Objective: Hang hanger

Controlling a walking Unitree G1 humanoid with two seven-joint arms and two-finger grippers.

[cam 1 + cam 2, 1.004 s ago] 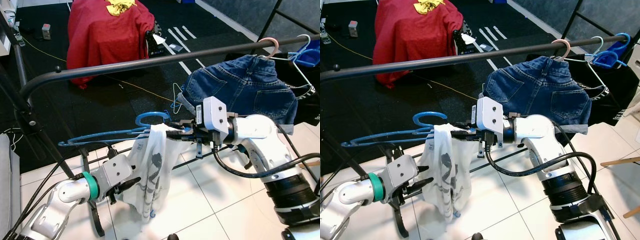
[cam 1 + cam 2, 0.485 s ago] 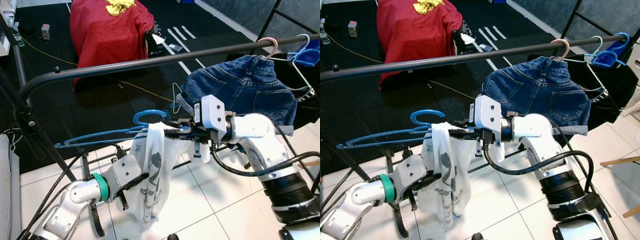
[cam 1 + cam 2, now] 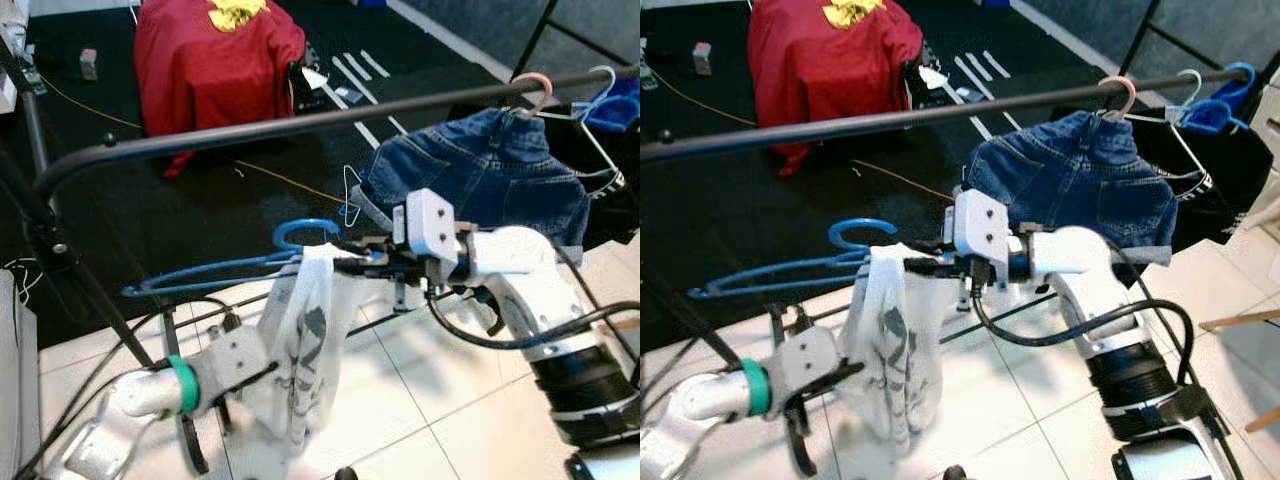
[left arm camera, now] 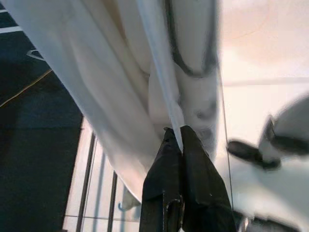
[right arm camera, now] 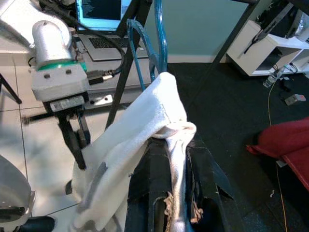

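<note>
A blue hanger (image 3: 210, 275) with a white printed shirt (image 3: 305, 340) draped over it is held level, below and in front of the dark clothes rail (image 3: 250, 130). My right gripper (image 3: 350, 262) is shut on the hanger's right part, with the shirt's collar bunched between its fingers (image 5: 149, 193). Lower down, my left gripper (image 3: 270, 372) is shut on a fold of the hanging shirt; the left wrist view shows its fingertips (image 4: 169, 140) pinching the white cloth (image 4: 120, 87). The hanger's hook (image 3: 305, 232) points up, free of the rail.
Denim shorts (image 3: 490, 180) hang on a pink hanger (image 3: 530, 88) at the rail's right part, with another blue hanger (image 3: 615, 105) beyond. The rack's post (image 3: 60, 250) slants down at left. A red-covered seat (image 3: 215, 60) stands behind on the black mat.
My left arm is in almost the same place, still gripping the shirt. The hanger and right gripper hold almost the same place.
</note>
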